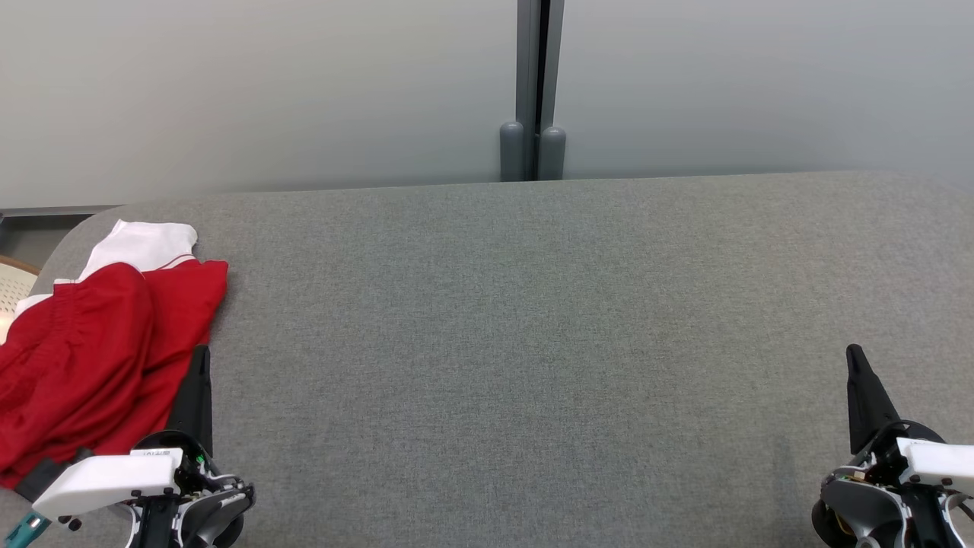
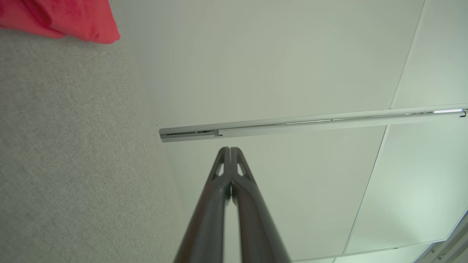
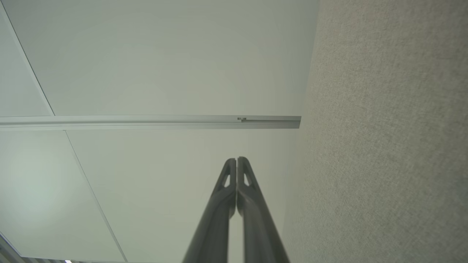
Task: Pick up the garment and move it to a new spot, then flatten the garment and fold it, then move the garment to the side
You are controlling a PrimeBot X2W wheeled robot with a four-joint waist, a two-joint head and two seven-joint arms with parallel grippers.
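Observation:
The garment (image 1: 99, 342), red with white panels, lies crumpled at the far left of the grey fabric surface (image 1: 533, 320); a red corner of the garment (image 2: 69, 18) shows at the top left of the left wrist view. My left gripper (image 1: 202, 354) is shut and empty, its tips just right of the garment's lower edge, fingers pointing level toward the far wall. In its own view the left gripper (image 2: 230, 149) has its fingertips pressed together. My right gripper (image 1: 854, 352) is shut and empty at the lower right, far from the garment; the right gripper (image 3: 237, 159) also shows its tips touching.
A pale wall with a grey vertical post (image 1: 539, 91) stands behind the surface's far edge. At the far left, past the rounded corner, a perforated pale chair edge (image 1: 14, 285) shows. The wide grey surface stretches between both grippers.

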